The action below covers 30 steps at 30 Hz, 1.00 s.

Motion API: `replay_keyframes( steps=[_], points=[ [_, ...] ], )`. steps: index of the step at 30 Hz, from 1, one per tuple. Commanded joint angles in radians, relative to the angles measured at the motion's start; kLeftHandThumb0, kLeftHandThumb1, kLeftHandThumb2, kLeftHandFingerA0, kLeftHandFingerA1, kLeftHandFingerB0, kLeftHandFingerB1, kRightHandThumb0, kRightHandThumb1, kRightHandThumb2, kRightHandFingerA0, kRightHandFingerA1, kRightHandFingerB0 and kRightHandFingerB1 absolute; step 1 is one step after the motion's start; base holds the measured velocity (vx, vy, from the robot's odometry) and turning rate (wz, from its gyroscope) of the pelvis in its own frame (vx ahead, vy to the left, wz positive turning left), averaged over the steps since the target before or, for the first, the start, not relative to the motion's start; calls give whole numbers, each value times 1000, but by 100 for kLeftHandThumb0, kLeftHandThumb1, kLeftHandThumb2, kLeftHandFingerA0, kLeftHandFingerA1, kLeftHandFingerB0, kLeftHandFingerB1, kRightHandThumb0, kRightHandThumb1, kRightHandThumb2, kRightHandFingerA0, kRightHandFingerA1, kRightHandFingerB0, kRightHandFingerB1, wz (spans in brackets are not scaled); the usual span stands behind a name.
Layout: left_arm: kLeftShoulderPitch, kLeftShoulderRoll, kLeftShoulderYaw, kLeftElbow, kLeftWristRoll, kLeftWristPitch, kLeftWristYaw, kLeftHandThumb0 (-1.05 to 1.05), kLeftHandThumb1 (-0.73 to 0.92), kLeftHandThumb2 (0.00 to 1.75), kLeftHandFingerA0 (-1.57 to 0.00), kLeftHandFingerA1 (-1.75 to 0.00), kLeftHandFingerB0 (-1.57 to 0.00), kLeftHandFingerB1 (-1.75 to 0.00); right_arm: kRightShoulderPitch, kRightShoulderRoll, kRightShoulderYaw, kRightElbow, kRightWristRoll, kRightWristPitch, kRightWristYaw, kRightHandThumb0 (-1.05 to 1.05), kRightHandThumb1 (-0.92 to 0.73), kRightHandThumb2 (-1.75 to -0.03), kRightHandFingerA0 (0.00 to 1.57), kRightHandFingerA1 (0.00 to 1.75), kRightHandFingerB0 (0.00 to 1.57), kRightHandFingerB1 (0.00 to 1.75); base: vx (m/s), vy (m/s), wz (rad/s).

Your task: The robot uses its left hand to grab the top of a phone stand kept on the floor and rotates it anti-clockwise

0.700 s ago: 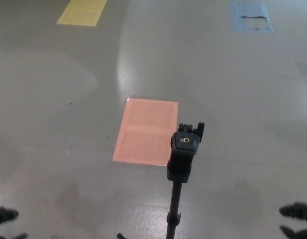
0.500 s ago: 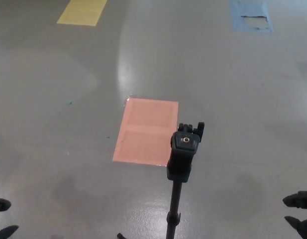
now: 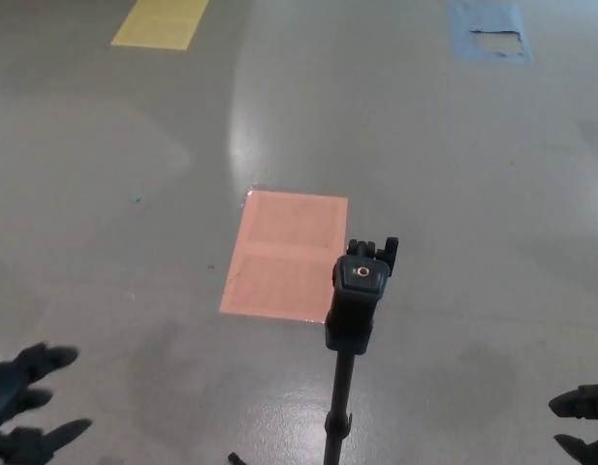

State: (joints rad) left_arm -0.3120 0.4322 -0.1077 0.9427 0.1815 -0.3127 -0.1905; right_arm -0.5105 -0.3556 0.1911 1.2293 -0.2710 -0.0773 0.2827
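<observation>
The phone stand (image 3: 355,310) rises from the floor (image 3: 454,194) on a thin dark pole, its long axis running close to upright, so the head view looks almost straight down onto its blocky black top. That top carries a small ring-shaped mark and a short clamp at its far edge. The pole drops away beneath it toward the lower edge of the picture, where its base is cut off from sight.

Just beyond the stand's top, on its far-left side, lies a salmon-pink rectangle (image 3: 287,254) flat on the floor; its near-right corner sits under the top as seen from here. Well beyond the stand, a yellow patch (image 3: 163,21) lies far-left and a blue patch (image 3: 487,31) far-right.

The left hand (image 3: 25,402) hangs low and well to the left of the stand, holding nothing, its fingers (image 3: 54,357) spread apart and reaching roughly toward the stand. The right hand (image 3: 584,419) shows only at the picture's edge, well to the right of the stand, two fingers apart and empty.

Both hands are well clear of the stand. For the grab, the top lies to the right of the left hand and farther from the robot, so the reach would have to sweep inward across bare floor and, I judge, rise to meet the top from its left side.
</observation>
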Motion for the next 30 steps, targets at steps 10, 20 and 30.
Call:
replay_keyframes(
  steps=[10,20,30],
  points=[
    [169,-22,24,-884,-81,-146,-29,-54,50,55,-16,-29,0,-26,10,-20,3,17,-8,-12,22,-45,-72,-78,34,46,17,37,0,0,0],
    [125,-48,-14,-1171,-31,-52,-49,-58,38,71,-11,-13,0,-13,13,-24,1,18,-5,-22,35,-45,-74,-76,29,43,18,36,0,0,0],
    [66,-80,-63,-1236,10,-12,-56,-57,37,71,-4,-8,0,-12,8,-25,8,20,-14,-25,41,-39,-82,-65,33,39,19,30,0,0,0]
  ],
)
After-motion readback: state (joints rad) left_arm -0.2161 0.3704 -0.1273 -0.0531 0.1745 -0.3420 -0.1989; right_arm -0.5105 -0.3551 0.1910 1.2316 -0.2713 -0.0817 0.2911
